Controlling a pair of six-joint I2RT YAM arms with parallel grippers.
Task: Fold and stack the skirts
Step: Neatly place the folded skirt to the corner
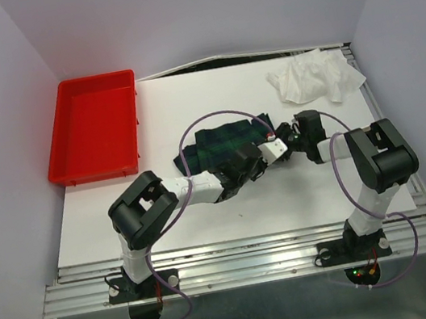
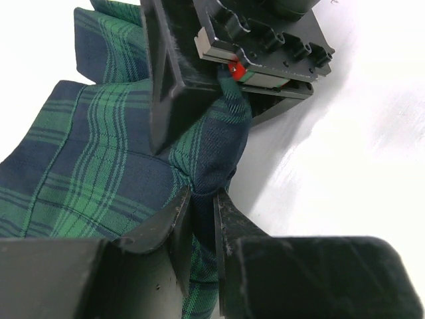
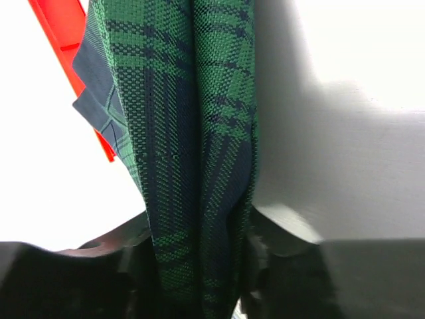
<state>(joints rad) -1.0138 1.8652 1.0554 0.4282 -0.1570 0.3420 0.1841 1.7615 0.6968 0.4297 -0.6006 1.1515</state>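
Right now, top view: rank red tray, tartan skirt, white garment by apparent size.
1. Red tray.
2-3. Tartan skirt and white garment: look alike; arms hide part of the skirt, so no ranking.

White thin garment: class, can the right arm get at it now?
Probably not yet: the white thin garment lies unobstructed, but the right hand is shut on the green and navy tartan pleated skirt.

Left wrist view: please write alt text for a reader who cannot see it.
The left gripper pinches a fold of the tartan skirt at the bottom of the picture. Above it, the right gripper holds the same skirt's edge, over a white table.
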